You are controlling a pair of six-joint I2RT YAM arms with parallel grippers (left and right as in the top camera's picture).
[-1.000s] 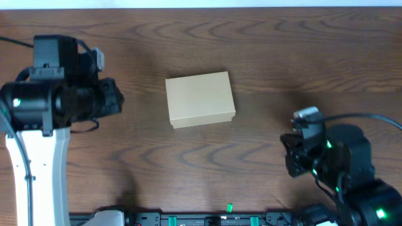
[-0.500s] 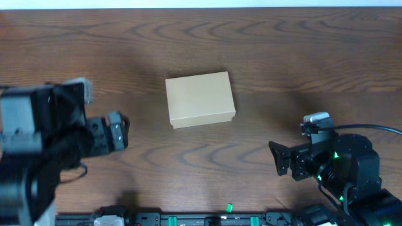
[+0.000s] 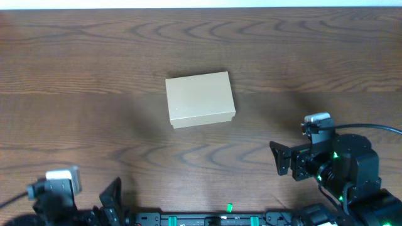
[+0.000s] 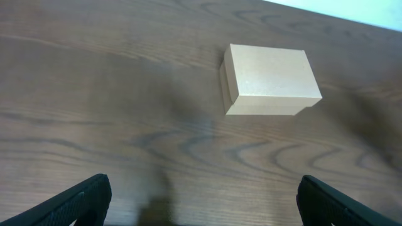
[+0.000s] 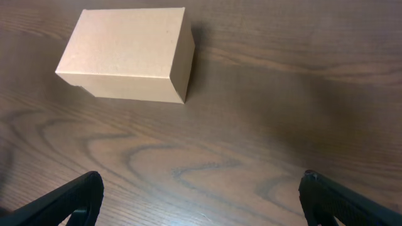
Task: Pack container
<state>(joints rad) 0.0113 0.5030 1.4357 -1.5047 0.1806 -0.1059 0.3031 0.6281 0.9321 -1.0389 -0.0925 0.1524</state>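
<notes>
From overhead, the container (image 3: 200, 99) lies flat with its lid up near the middle of the dark wooden worktop (image 3: 301, 56), slightly skewed to the edges. The left gripper (image 3: 112, 198) sits high at the near edge toward the left corner. The right gripper (image 3: 281, 159) is near the near-right corner. Both are well apart from the container.

In the left wrist view, the left gripper's fingers (image 4: 85, 199) are spread wide over bare worktop, nothing between them. The container lies ahead, toward the right and close to the far edge.

In the right wrist view, the right gripper's fingers (image 5: 339, 199) are likewise spread wide and empty, with the container ahead to the left.
</notes>
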